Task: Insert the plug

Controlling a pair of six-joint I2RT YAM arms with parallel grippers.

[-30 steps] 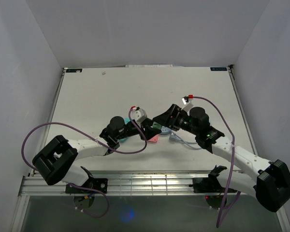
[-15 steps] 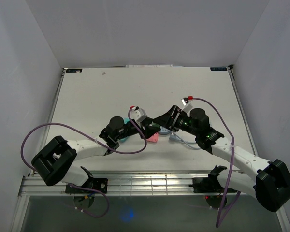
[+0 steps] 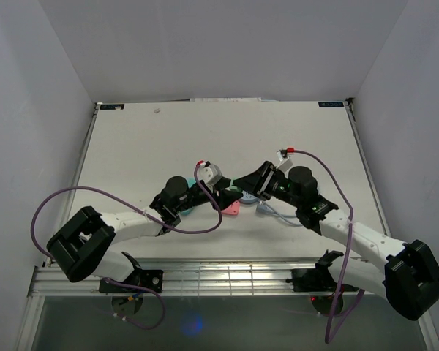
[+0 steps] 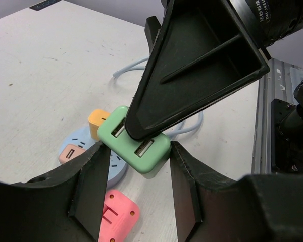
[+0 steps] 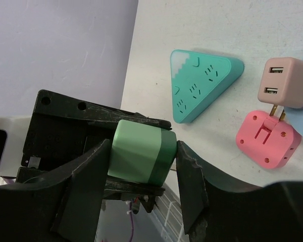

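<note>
Green plug (image 4: 147, 152): one, lifted mid-table, at 12 o'clock of the pink socket (image 5: 266, 139).
Left claw (image 4: 136, 151): clenched on it, steadying a handover.
Right claw (image 5: 144, 148): fingers pinch its sides, likely regripping for insertion.
Sockets: three; also one teal triangle (image 5: 202, 83) and one round blue strip (image 4: 76, 141).

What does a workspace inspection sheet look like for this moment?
Surface: white tabletop, lightly scuffed.
Job's things: green cube-shaped plastic USB plug adapter, held above the table; teal triangular power strip; round pale-blue socket hub.
Clutter: pink rounded plug, tan cube charger, small orange plug.
End effectors: left end effector and right end effector both clamp the green adapter.
Cables: purple arm cables looping; pale-blue cord on table.
Surroundings: plain pale walls, metal rail at near edge.
</note>
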